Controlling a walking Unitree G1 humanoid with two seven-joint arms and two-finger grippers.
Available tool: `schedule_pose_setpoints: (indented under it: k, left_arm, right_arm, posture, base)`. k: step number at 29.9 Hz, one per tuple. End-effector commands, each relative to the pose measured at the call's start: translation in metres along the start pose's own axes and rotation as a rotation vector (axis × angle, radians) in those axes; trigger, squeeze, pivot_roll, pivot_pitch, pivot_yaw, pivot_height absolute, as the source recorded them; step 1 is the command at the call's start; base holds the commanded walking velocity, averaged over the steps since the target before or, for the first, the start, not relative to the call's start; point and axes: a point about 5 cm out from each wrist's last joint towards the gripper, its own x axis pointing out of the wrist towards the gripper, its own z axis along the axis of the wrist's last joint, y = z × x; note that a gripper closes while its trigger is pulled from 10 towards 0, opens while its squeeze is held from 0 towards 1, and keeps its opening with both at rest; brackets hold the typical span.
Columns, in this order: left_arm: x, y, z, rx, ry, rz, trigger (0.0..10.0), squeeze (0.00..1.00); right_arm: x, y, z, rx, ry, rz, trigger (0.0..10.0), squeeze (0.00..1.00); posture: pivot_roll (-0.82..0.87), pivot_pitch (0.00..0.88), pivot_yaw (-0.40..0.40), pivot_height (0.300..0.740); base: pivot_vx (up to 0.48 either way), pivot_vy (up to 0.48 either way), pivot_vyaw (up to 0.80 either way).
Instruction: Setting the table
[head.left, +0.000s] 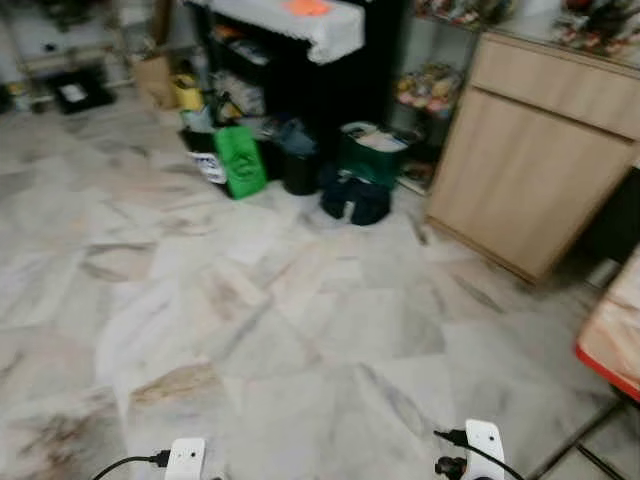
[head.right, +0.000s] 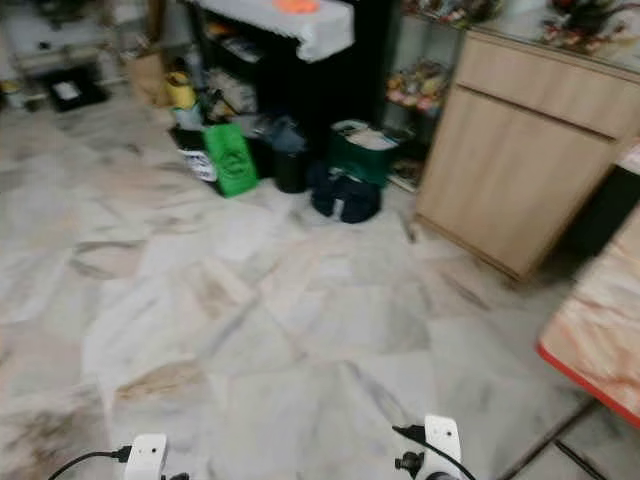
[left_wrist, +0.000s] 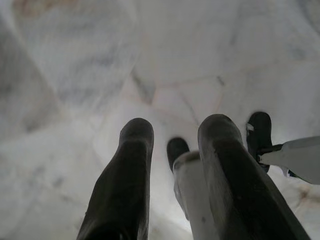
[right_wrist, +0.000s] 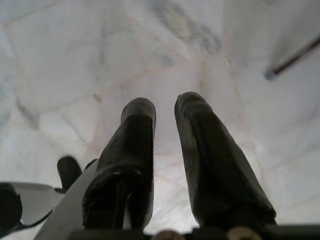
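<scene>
Hanging low over marble floor (head.left: 300, 340), two grippers seen: left gripper (left_wrist: 172, 131) with fingers parted by small gap, nothing held; right gripper (right_wrist: 165, 107) likewise slightly parted, empty. One table (head.left: 618, 335) with red edge seen at right, partly cut off. One wooden cabinet (head.left: 535, 170) noted beyond it. One green bag (head.left: 241, 160), one dark bag (head.left: 356, 198) beside black shelf (head.left: 300, 70).
</scene>
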Motion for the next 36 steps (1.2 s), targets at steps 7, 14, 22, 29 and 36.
schedule_pose_setpoints:
  k: [7,14,22,29,36]
  left_arm:
    - [-0.0005,0.0012,-0.0015,0.014,0.005,-0.004,10.0,0.0]
    - [-0.0005,0.0015,-0.0014,0.021,0.007,-0.007,10.0,0.0]
    - [0.0001,0.0022,0.002,0.013,-0.001,-0.002,10.0,0.0]
    - [-0.0001,0.0007,-0.0004,0.019,0.007,-0.007,10.0,0.0]
    - [-0.0002,0.001,-0.0006,0.036,0.006,-0.001,10.0,0.0]
  right_arm:
    - [-0.0011,-0.0022,-0.0057,0.0,0.013,-0.004,10.0,0.0]
    - [-0.0013,-0.0013,-0.0085,0.001,0.019,0.002,10.0,0.0]
    - [-0.0012,-0.0022,-0.0061,0.012,0.013,0.0,10.0,0.0]
    - [-0.0002,0.0014,-0.0037,0.016,0.006,0.005,10.0,0.0]
    - [0.0002,0.0003,0.0013,0.061,-0.02,-0.009,10.0,0.0]
  posture:
    - [-0.03,0.0,-0.004,0.74]
    - [-0.02,0.0,-0.003,0.74]
    - [-0.02,0.014,-0.006,0.74]
    - [-0.02,0.028,-0.008,0.74]
    - [-0.02,0.033,-0.009,0.74]
  base:
    - [0.0,0.0,-0.8]
    - [0.0,0.0,-0.8]
    - [0.0,0.0,-0.8]
    - [0.0,0.0,-0.8]
    - [0.0,-0.17,-0.34]
